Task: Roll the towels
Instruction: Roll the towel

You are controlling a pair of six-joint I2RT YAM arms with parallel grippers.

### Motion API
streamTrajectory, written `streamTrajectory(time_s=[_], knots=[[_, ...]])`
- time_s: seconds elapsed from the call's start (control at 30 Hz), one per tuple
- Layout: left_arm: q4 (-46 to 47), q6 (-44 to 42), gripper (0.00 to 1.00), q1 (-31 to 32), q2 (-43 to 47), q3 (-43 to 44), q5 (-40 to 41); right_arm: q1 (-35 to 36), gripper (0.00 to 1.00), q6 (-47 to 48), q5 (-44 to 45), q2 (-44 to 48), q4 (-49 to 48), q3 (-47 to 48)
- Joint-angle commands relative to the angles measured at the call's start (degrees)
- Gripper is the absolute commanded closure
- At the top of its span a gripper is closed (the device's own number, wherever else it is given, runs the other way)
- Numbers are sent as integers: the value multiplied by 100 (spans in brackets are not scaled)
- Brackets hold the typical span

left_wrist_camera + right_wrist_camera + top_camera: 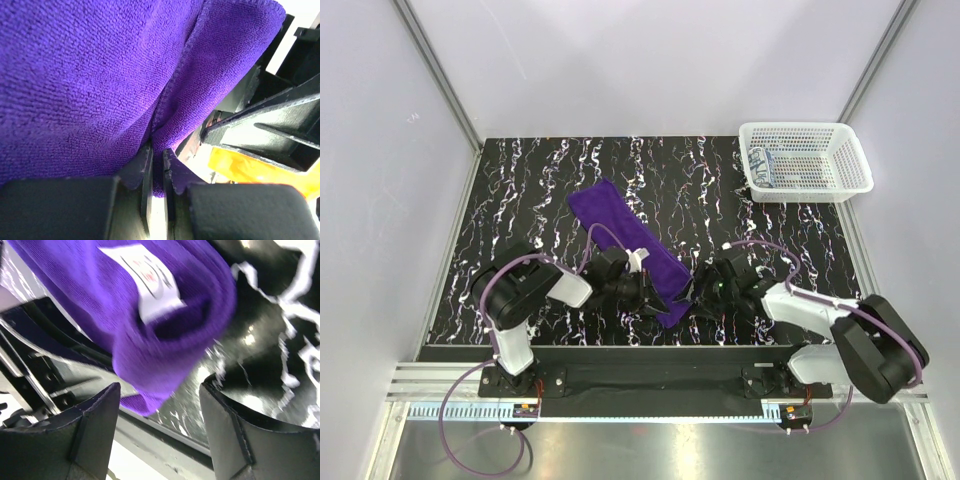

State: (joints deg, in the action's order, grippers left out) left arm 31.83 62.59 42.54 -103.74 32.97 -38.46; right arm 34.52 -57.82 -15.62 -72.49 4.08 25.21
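On the marbled table [520, 200], one purple towel [610, 215]: left hand [156, 167] pinches it, right hand [160, 395] gapes.

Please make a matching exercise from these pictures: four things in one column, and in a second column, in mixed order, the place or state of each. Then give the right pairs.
Column one:
1. purple towel
2. patterned towel
3. left gripper
4. right gripper

Column two:
A. jaws standing apart
B. lying inside the white basket
C. pinching a fold of purple cloth
D. stretched across the dark table, near end curled

Right pairs: 1-D, 2-B, 3-C, 4-A.
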Motion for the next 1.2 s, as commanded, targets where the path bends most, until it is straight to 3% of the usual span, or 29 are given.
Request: streamTrajectory(time_s=[0.0, 0.07, 0.23, 0.33, 0.37, 0.43, 0.47, 0.57, 0.63, 0.73, 0.93, 1.03, 1.17], knots=[[227, -19, 98, -88, -102, 87, -302, 63, 30, 78, 349, -414, -355, 133], [270, 8, 97, -115, -128, 69, -417, 63, 32, 87, 357, -642, -679, 168], [210, -123, 93, -168, -32, 60, -496, 98, 57, 122, 279, -898, -873, 177], [-481, -483, 66, -176, 240, 148, -312, 125, 70, 105, 261, -864, -847, 142], [-764, -824, 51, -176, 336, 235, -68, 134, 72, 122, 252, -785, -751, 142], [-1579, -1334, 41, -168, 635, 350, 371, 160, 74, 148, 322, -679, -584, 168], [-1836, -1485, 30, -159, 741, 455, 531, 169, 74, 157, 331, -592, -436, 186], [-2637, -2012, 18, -80, 1224, 639, 1216, 178, 75, 192, 410, -468, 117, 300], [-3189, -2267, 16, 25, 1628, 754, 1681, 186, 76, 192, 489, -407, 382, 431], [-3998, -2890, 16, 543, 2164, 1070, 3364, 195, 76, 201, 595, -345, 970, 650], [-4308, -3779, 15, 2423, 2596, 1387, 5942, 204, 76, 377, 586, -433, 1912, 1160], [-4221, -4043, 15, 3257, 2386, 1501, 6515, 204, 77, 430, 560, -547, 2158, 1302], [-4396, -4360, 15, 3839, 1771, 1993, 7141, 204, 79, 438, 498, -600, 2176, 1311]])
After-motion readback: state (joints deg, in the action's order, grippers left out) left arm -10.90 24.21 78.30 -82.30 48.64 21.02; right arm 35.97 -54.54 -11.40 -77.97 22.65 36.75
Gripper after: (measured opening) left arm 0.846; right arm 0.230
